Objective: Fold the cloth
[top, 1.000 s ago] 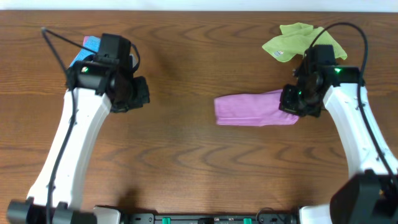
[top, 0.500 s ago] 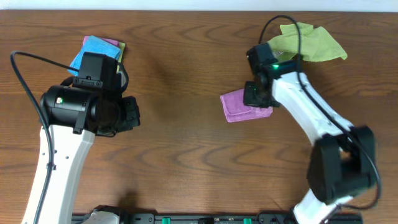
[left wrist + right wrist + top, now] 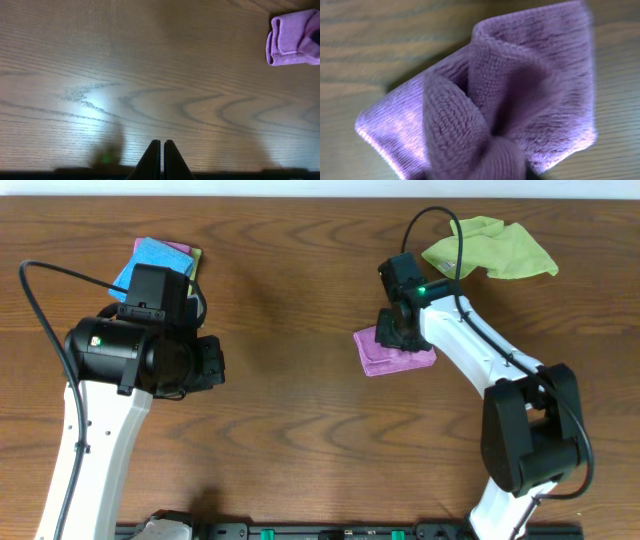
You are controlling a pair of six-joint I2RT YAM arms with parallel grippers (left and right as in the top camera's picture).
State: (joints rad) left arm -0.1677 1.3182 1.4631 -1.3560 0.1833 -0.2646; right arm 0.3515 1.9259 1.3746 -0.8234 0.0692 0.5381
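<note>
The purple cloth [image 3: 398,360] lies on the table right of centre, doubled over into a small thick square. My right gripper [image 3: 393,330] sits low on its upper left part. In the right wrist view the cloth [image 3: 535,65] fills the frame, and a raised fold at the bottom covers the fingers, so their state is hidden. My left gripper [image 3: 212,360] hovers over bare wood far to the left, shut and empty. Its wrist view shows the closed fingertips [image 3: 156,150] and the cloth [image 3: 292,40] at the top right corner.
A crumpled lime-green cloth [image 3: 495,250] lies at the back right, just behind the right arm. A blue cloth [image 3: 152,258] on a pink one sits at the back left beside the left arm. The table's far edge [image 3: 300,197] runs along the top.
The right gripper swept left, carrying the cloth's right end over the rest, so the long strip became a short folded square. The left arm shifted down and left, then stayed still.
</note>
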